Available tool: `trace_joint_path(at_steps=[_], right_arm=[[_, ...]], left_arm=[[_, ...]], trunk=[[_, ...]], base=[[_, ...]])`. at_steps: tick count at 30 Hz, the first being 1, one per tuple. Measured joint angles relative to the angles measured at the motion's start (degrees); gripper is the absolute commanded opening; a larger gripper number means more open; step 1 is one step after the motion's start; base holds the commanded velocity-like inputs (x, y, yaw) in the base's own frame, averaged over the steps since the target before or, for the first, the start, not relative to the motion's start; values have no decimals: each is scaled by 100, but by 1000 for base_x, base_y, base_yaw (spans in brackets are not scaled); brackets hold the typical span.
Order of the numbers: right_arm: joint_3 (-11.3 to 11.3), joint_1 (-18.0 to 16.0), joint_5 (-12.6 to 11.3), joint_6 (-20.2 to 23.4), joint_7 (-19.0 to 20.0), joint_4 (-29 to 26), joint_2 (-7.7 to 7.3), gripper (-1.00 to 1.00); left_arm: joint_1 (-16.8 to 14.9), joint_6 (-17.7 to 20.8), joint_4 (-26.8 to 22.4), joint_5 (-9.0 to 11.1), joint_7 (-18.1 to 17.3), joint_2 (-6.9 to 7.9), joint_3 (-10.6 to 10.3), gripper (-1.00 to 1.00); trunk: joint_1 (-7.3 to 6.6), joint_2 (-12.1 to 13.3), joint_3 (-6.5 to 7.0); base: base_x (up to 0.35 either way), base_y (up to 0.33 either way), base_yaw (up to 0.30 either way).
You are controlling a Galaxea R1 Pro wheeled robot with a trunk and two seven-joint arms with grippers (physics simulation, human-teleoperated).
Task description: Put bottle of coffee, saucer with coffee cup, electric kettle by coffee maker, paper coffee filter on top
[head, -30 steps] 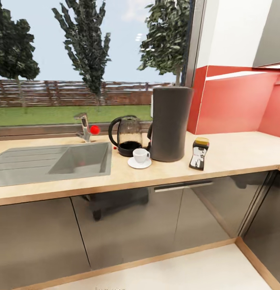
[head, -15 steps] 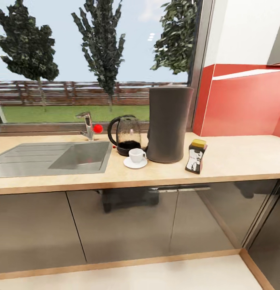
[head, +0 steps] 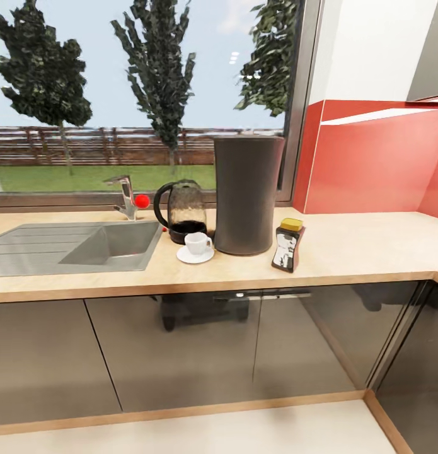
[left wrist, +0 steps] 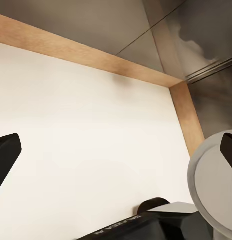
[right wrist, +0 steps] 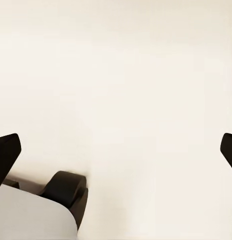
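1. Both grippers hang low over the pale floor: the left gripper (left wrist: pixel 116 150) and the right gripper (right wrist: pixel 116 147) each show black fingertips at opposite edges of their wrist views, spread wide and holding nothing.
2. On the long light tan wood-grain countertop (head: pixel 357 252) stands the tall dark grey cylindrical coffee maker (head: pixel 245 194), the landmark here.
3. Beside the coffee maker, toward the grey inset sink (head: pixel 111 243), sits the rounded smoky glass kettle with black handle (head: pixel 181 211); in front of that kettle, the small white cup (head: pixel 196 242) rests on its flat white saucer (head: pixel 195 255).
4. On the coffee maker's other side stands the small dark jar with a yellow-tan lid (head: pixel 288 244).
5. No white paper cone is discernible on top of the coffee maker; likely light, flimsy and easily crushed, it would want a gentle pinch at its rim.
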Motion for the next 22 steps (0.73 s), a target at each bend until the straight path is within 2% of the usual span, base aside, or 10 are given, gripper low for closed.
trace_joint_path(at_steps=[5, 13, 20, 22], right_arm=[[-1, 0, -16, 14, -344, 30, 87, 100], [-1, 0, -19, 20, -496, 39, 197, 100], [0, 1, -20, 23, -517, 44, 442, 100], [0, 0, -21, 24, -518, 44, 502, 100]], left_arm=[[0, 0, 0, -1, 2, 0, 11, 100], [0, 0, 0, -1, 2, 0, 14, 100], [0, 0, 6, -1, 20, -4, 7, 100], [0, 0, 7, 0, 160, -7, 5, 100]], trunk=[[0, 0, 0], [0, 0, 0], [0, 0, 0], [0, 0, 0]], base=[[0, -7, 0], [0, -1, 0], [0, 0, 0], [0, 0, 0]])
